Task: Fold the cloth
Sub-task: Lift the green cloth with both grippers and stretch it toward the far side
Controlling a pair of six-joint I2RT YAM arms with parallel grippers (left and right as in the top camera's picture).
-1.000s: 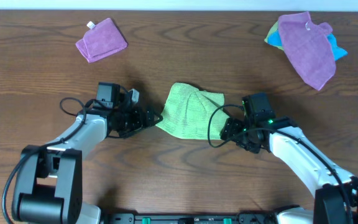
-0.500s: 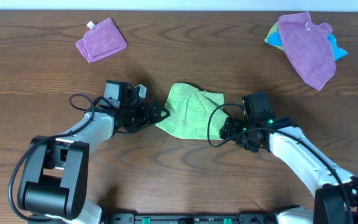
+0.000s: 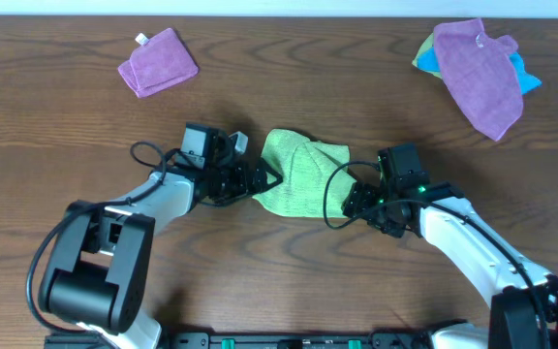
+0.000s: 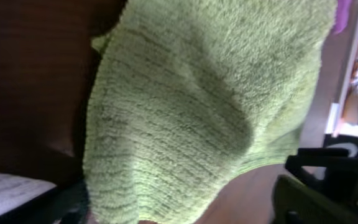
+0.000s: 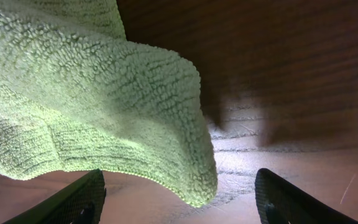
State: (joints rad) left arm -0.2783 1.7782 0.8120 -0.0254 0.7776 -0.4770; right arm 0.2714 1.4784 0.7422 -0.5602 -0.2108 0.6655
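Green cloth [image 3: 303, 174] lies crumpled on the bench [image 3: 289, 87], btwn both arms. At its left edge the left fingers [image 3: 269, 178] are spread; right fingers [image 3: 355, 202] spread too (cloth corner just ahead), nothing pinched.

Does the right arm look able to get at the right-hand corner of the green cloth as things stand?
Probably yes. The right end effector stands open at the cloth's right edge, a corner already showing between its fingers, and only bare table lies around it.
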